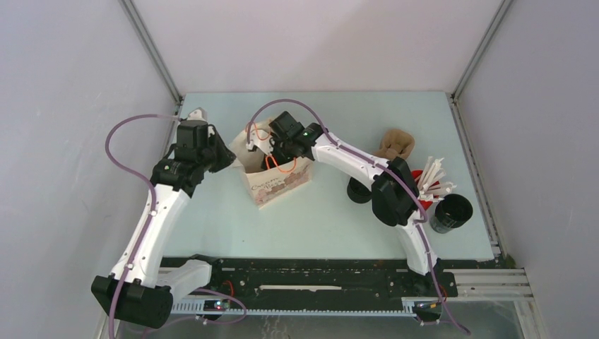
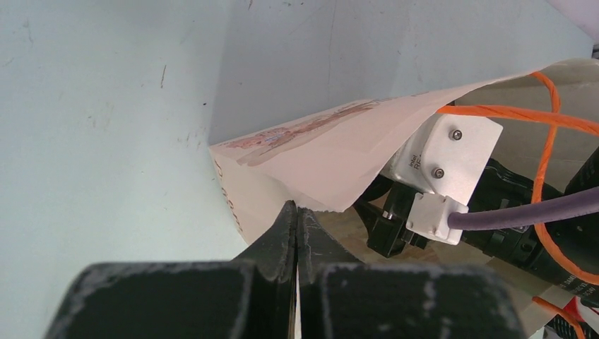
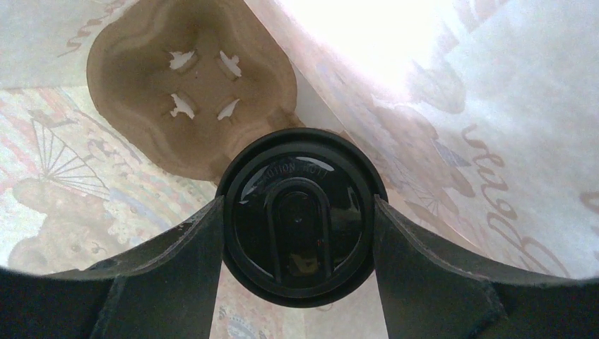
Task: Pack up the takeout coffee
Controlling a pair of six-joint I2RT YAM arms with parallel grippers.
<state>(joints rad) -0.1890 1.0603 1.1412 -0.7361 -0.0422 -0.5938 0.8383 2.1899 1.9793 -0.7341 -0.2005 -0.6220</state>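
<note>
Takeout coffee (image 3: 300,215) inside the paper bag (image 1: 279,185), gripped but not yet set down.
At the centre of the wrist view, the right gripper (image 3: 298,212) clasps the black lidded cup with fingers set wide, lower right of the pulp cup carrier (image 3: 191,92). The left gripper (image 2: 297,226), fingers pressed together, pinches the bag's rim. Seating the cup and letting go likely remain.

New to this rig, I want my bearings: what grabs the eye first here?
The printed paper bag mid-table, its rim pinched by the left pincer. Inside it, the right pincer grips a black lidded cup, with a brown pulp carrier lying beyond it.
</note>
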